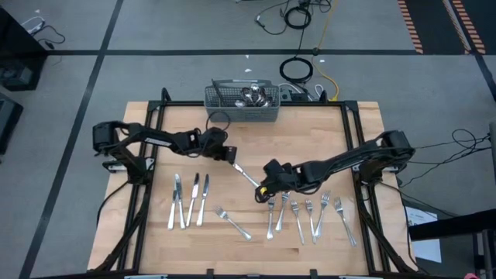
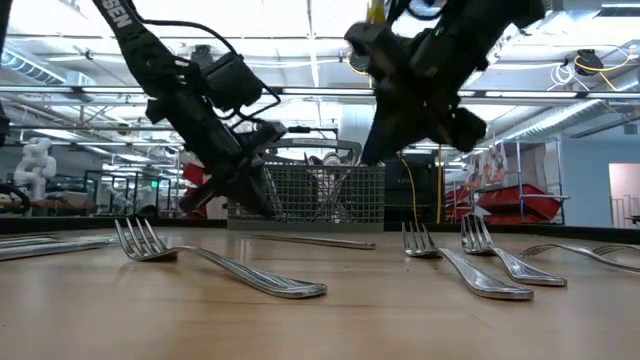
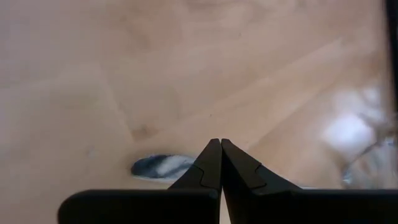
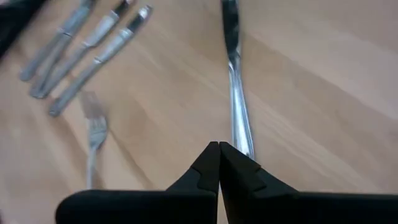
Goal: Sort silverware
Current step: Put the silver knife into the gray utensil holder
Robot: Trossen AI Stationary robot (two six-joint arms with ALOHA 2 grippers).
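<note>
One slim silver piece (image 1: 246,173) of the silverware lies slantwise at the table's middle, flat on the wood in the low view (image 2: 310,240). My left gripper (image 1: 230,155) is shut over its far-left end, where a silver oval (image 3: 158,165) shows beside the fingertips. My right gripper (image 1: 262,186) is shut at its near-right end, the handle (image 4: 239,118) running away from the fingertips. Four knives (image 1: 190,200) lie side by side at the near left. Several forks (image 1: 318,211) lie at the near right, and a single fork (image 1: 232,222) lies between the two groups. My left gripper points slanting down over the piece's far-left end (image 3: 158,165). That end runs in under the left finger, which hides the spot, so I cannot tell whether the fingers touch it. My right gripper points slanting down at the handle's free end (image 4: 245,146), which passes just beside and under one fingertip. No metal shows in the seam between the fingers. Whether they touch the handle I cannot tell.
A grey wire-mesh basket (image 1: 242,102) with more silverware stands at the table's far edge, right behind my left gripper. Bare wood lies between the knives and the single fork, and in front of the basket to the right.
</note>
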